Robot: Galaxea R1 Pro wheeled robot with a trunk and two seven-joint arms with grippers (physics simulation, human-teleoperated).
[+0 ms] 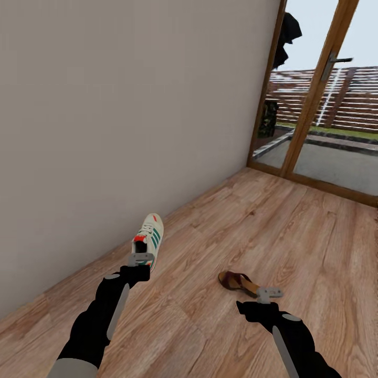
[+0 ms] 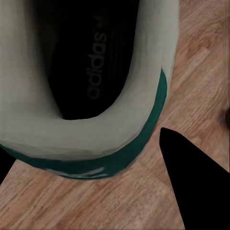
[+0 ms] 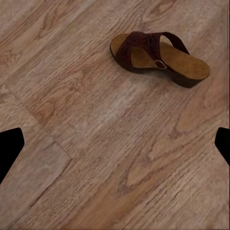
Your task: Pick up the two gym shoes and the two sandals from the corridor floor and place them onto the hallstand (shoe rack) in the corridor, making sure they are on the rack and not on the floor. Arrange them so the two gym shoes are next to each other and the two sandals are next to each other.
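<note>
One gym shoe (image 1: 149, 234), cream-white with green stripes and a red tongue, hangs close to the wall with its toe pointing away from me. My left gripper (image 1: 140, 260) is shut on its heel. In the left wrist view the shoe's heel opening (image 2: 86, 72) sits between the black fingers (image 2: 191, 182). One brown sandal (image 1: 239, 282) lies on the corridor floor (image 1: 252, 220). Just behind its heel, my right gripper (image 1: 269, 294) is open and empty. The right wrist view has the sandal (image 3: 158, 55) ahead of the open gripper (image 3: 120, 139). The hallstand is out of view.
A plain grey wall (image 1: 105, 131) runs along the left. A wood-framed glass door (image 1: 315, 105) closes the far end, with a fence outside. Wood-plank floor stretches to the right of the sandal.
</note>
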